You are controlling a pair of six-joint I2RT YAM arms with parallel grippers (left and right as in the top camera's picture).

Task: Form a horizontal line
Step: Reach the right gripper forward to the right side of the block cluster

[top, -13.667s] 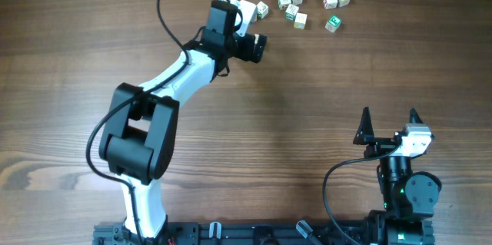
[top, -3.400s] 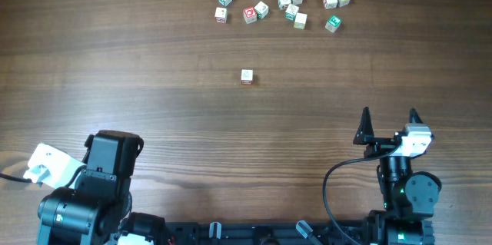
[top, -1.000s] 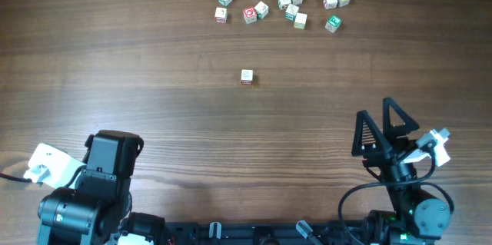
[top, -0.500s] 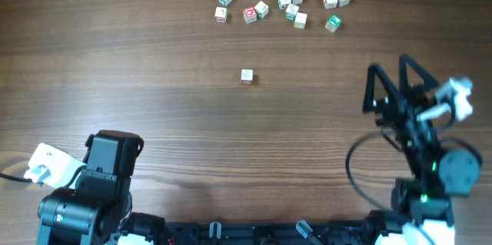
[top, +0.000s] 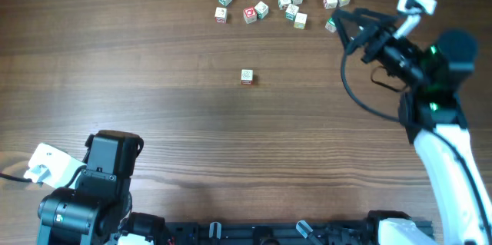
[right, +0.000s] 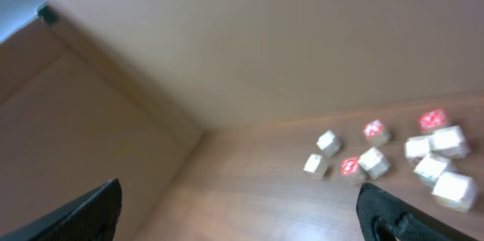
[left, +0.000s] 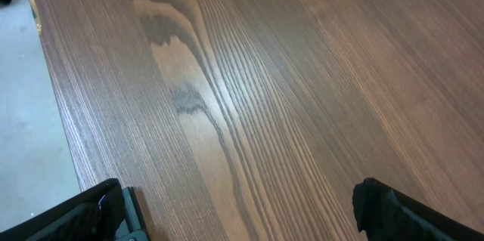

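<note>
Only one cube (top: 246, 77) placed, square to table (top: 154, 84)

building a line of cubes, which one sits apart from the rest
The pale cube alone in the middle of the table; the other cubes all crowd near its far edge.

Left arm (top: 92, 199), near-left corner: bulky black housings with rounded edges, white wrist block (top: 48, 162) at side. Right arm (top: 442, 134), right edge: glossy white link, black joint casings, small green lights (top: 433, 107), white tip block (top: 415, 1), black cable (top: 361, 99) looping beneath. Right gripper (top: 342, 31): matte black fingers shaped as open triangular frames. Left gripper (left: 234, 196): same dull black.
</note>
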